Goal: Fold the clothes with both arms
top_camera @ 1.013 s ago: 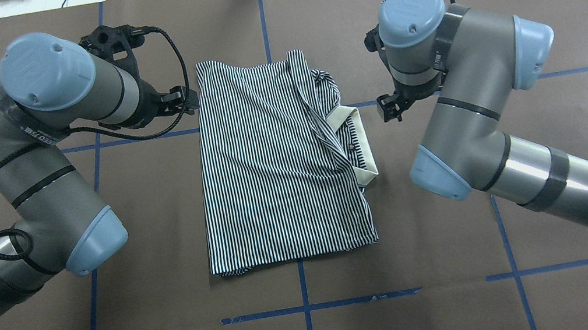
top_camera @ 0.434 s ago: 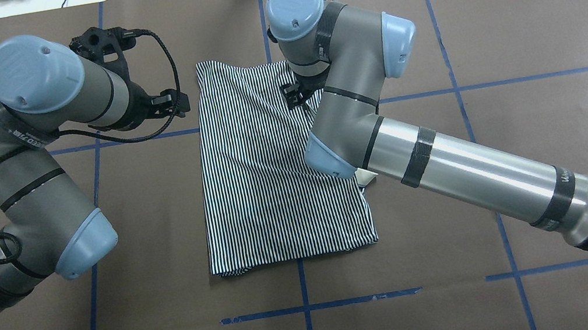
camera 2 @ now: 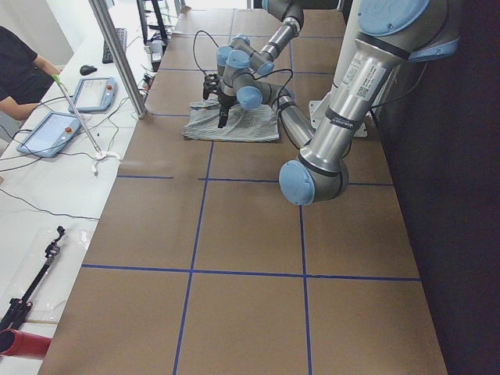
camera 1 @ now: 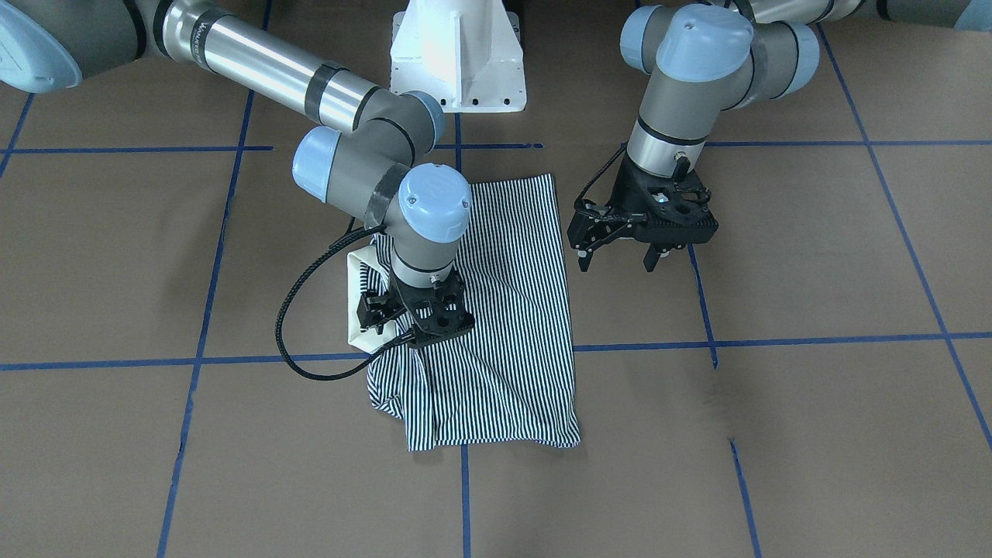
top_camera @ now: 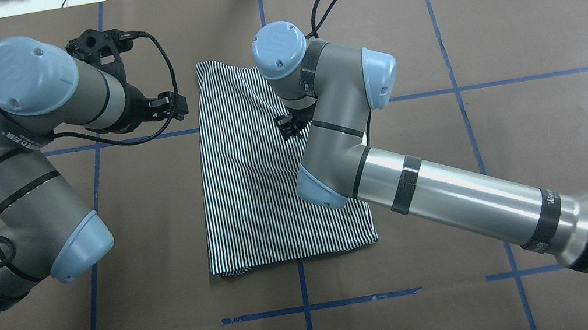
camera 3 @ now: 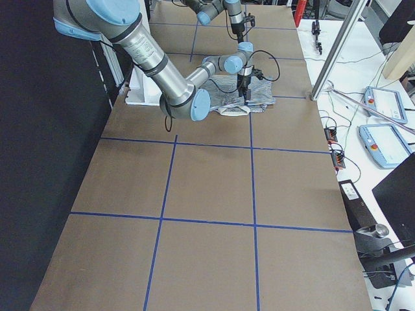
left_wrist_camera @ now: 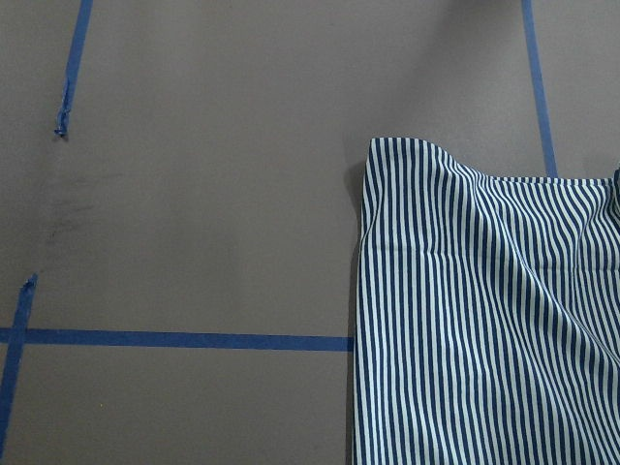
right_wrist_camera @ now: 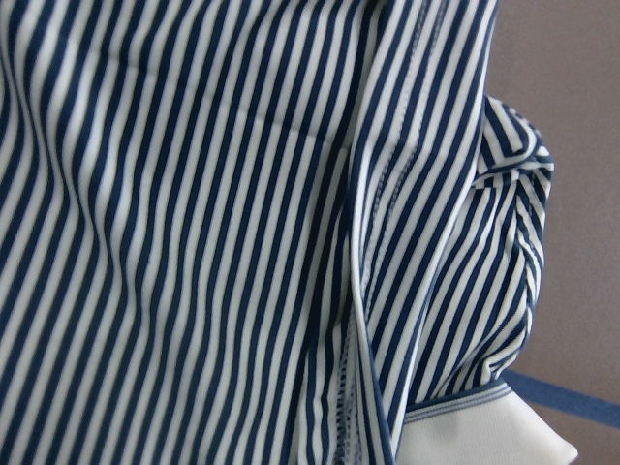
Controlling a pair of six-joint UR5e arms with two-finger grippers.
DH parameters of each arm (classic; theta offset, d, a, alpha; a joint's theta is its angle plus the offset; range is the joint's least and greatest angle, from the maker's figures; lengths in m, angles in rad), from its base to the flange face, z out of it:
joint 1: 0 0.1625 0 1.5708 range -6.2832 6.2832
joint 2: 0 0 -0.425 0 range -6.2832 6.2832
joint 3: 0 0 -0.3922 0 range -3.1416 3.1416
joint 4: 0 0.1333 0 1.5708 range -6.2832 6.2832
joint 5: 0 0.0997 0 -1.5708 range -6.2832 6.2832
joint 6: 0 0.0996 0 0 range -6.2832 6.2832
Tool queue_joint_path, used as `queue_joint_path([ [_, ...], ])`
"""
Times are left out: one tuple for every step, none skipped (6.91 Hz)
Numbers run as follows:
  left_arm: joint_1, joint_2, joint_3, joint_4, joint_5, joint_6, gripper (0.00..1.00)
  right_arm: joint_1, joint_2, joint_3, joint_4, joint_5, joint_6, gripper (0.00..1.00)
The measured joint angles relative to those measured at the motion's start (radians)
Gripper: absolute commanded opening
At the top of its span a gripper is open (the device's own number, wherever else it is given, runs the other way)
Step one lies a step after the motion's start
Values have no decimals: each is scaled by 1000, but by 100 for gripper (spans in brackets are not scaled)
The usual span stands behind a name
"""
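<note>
Blue tape lines (top_camera: 306,308) are crossing the brown table (top_camera: 511,6) in a grid. A white pedestal (camera 1: 459,54) is standing at the table's robot side. Beside the table, a tablet (camera 2: 95,94) and a second tablet (camera 2: 48,134) are lying on a white bench (camera 2: 55,195) among cables, near a metal post (camera 2: 117,55). A person in black (camera 2: 19,70) is showing at the bench's far end. A black tool (camera 2: 31,281) and a red tube (camera 2: 23,344) are lying at its near end.

Brown table (top_camera: 511,6), blue tape grid (top_camera: 493,84), folded striped polo shirt (top_camera: 251,195).

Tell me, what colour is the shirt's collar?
The collar is cream with thin navy lines along its edge, clearest in the exterior front-facing view.
</note>
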Motion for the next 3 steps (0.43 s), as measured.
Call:
queue_joint_path([
  [0, 0, -1, 0, -2, 0, 100, -1, -7, 0, -7, -6, -1, 100],
  [1, 0, -1, -1, -3, -1, 100, 1, -15, -1, -9, -11, -2, 100],
  [2, 0, 0, -1, -3, -1, 100, 4, -21, -1, -10, -15, -3, 100],
])
